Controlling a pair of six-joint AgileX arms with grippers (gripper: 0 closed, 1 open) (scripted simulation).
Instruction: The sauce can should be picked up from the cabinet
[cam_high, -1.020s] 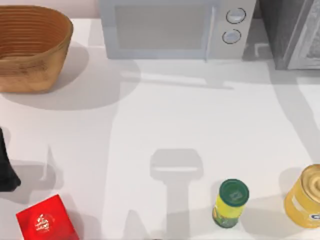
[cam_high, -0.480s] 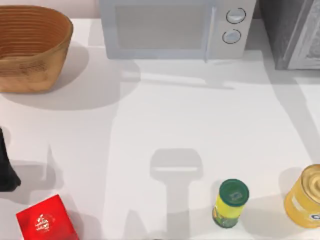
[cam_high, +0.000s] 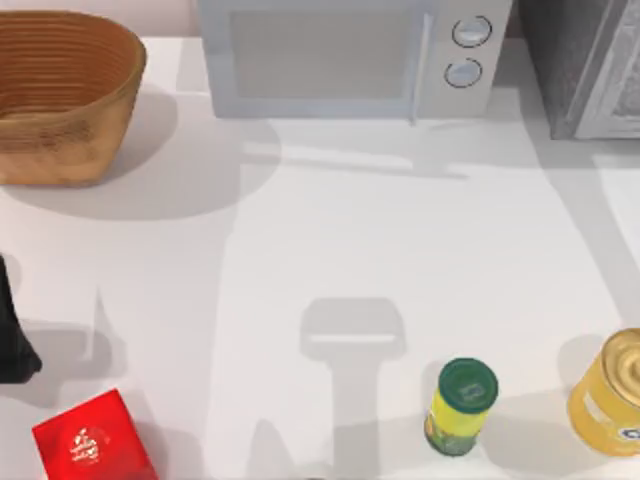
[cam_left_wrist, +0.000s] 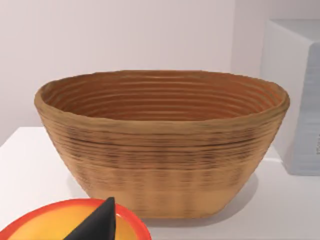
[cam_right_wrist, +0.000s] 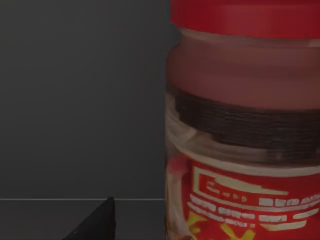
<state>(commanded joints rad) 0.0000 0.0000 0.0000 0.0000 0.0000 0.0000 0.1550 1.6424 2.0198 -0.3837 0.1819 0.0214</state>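
The sauce can (cam_right_wrist: 245, 130), with a red lid and a red printed label, stands inside the dark cabinet (cam_right_wrist: 80, 100). It is very close in the right wrist view. Beside it, a little apart, is one black fingertip (cam_right_wrist: 97, 222) of my right gripper. From above, the cabinet (cam_high: 585, 60) is the dark grey box with a lighter framed panel at the far right corner. My left arm (cam_high: 12, 330) is parked at the table's left edge, and one of its black fingertips (cam_left_wrist: 100, 222) shows in the left wrist view.
A woven basket (cam_high: 60, 95) sits at the far left and a white microwave (cam_high: 350, 55) at the back middle. A yellow-green can (cam_high: 462, 405) and a bigger yellow can (cam_high: 612, 392) stand near the front right. A red box (cam_high: 92, 440) lies front left.
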